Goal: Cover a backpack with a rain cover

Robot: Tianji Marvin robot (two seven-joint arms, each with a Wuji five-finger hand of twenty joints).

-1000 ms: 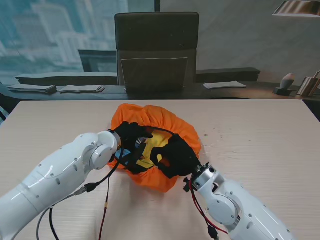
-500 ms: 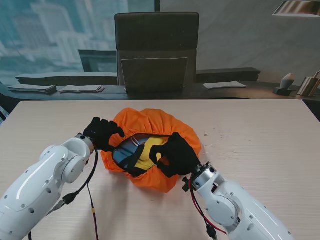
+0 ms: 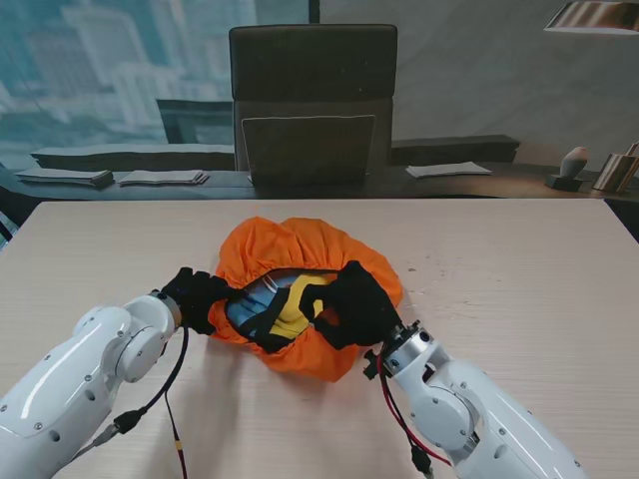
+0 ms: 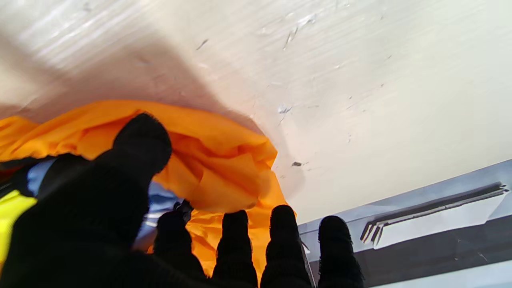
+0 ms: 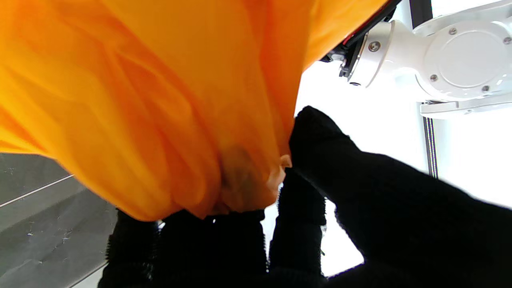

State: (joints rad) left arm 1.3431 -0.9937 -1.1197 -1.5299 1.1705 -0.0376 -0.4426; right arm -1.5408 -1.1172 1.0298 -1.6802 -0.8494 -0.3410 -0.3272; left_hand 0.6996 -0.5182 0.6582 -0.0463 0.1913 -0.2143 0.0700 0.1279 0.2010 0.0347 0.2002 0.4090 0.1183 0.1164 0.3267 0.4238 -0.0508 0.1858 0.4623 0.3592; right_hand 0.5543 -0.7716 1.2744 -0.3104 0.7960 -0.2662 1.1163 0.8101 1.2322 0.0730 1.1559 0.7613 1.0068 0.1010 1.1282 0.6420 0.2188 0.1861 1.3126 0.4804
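Orange fabric rain cover (image 3: 300, 249) bunched over backpack w/ yellow, blue and black panels (image 3: 283, 304), mid-table on pale wood-grain table top (image 3: 519, 269), nearer to me than dark high-backed office chair (image 3: 313, 100). Cover open on near side; yellow/blue of backpack showing through gap, black strap across it.

Left hand in black knit glove (image 3: 195, 297) now at cover's left hem, touching it, lower and nearer to me than 0.5 s ago, when up beside cover's left shoulder. 1 s ago was inside the opening, on the backpack. Left wrist view: thumb (image 4: 140, 144) over orange hem, four fingertips (image 4: 236, 224) lined up under fabric edge, hem between thumb and fingers. Looks spread at the cover hem, not pinched.

Right hand in black knit glove (image 3: 354, 304) at cover's right-near edge, same spot as 0.5 s and 1 s ago, hardly shifted. Right wrist view: thumb and fingers (image 5: 316, 132) pressed together on gathered orange fabric (image 5: 160, 112), bunch drawn tight at pinch point. White joint of left arm (image 5: 452, 56) beyond the cover.

Cover shape changed vs 0.5 s ago: left hem pulled lower toward me, opening hardly changed on left side. Backpack position itself unchanged rel. to chair.
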